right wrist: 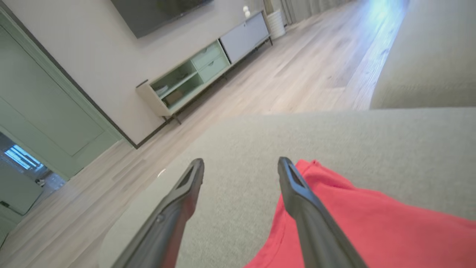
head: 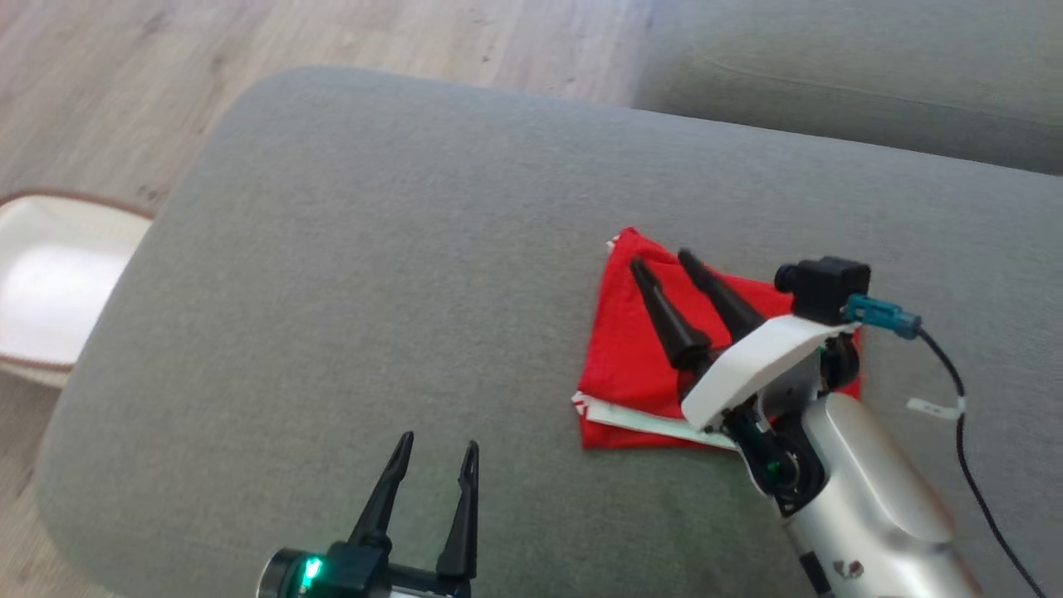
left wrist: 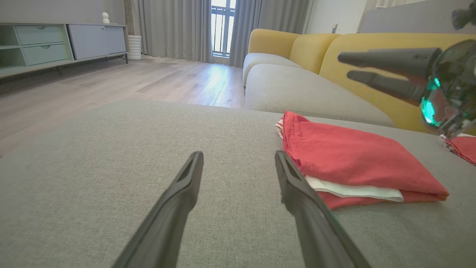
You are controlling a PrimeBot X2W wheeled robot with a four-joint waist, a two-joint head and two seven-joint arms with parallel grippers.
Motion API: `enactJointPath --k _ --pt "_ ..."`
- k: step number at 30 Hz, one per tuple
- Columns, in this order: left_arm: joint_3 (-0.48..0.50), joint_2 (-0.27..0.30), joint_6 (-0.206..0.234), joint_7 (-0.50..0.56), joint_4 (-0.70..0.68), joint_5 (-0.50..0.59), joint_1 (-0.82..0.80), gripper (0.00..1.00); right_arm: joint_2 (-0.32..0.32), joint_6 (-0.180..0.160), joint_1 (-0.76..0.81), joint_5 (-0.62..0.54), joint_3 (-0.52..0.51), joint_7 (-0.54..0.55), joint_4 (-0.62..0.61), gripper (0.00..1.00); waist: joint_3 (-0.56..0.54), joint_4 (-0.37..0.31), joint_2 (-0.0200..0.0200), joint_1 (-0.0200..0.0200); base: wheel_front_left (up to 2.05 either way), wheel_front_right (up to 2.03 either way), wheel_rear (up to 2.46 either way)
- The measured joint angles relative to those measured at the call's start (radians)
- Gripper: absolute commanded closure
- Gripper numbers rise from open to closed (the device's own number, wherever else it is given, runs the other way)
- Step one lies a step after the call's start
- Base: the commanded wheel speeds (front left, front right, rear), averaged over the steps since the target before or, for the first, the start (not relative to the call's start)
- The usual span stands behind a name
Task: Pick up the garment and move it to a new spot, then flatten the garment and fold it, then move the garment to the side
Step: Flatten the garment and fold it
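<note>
**Folded red garment lies free under spread fingers**

The garment [head: 623,349], red with a white layer showing at its edge, lies folded on the grey sofa cushion [head: 374,249]. It is directly beneath the right fingers [head: 664,311], which are spread and hold nothing, and off to the right of the left fingers [head: 386,490], also spread and empty. It looks soft and light, so pinching the whole stacked edge seems safest.

Garment [head: 624,357] red with white inside; cushion [head: 374,282] grey
</note>
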Motion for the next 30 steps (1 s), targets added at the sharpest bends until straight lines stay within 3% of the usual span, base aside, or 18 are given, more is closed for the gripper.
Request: enactJointPath --k 6,19,30 --pt "0.038 -0.002 0.016 0.0 -0.002 -0.009 0.001 0.0 -0.069 0.0 0.019 -0.017 -0.014 -0.086 -0.075 0.0 -0.023 -0.07 0.0 0.0 0.0 0.0 0.0" --pt "0.1 -0.004 0.044 0.0 -0.013 -0.01 0.023 0.0 -0.171 0.0 0.219 -0.055 -0.131 -0.276 -0.09 0.0 -0.078 -0.22 0.0 -0.0001 0.0 0.0 0.0" --pt "0.13 -0.004 0.049 0.0 -0.009 -0.026 0.075 0.0 -0.166 0.0 0.408 -0.219 -0.193 -0.362 -0.079 0.0 -0.123 -0.261 0.0 -0.0002 0.0 0.0 0.0"
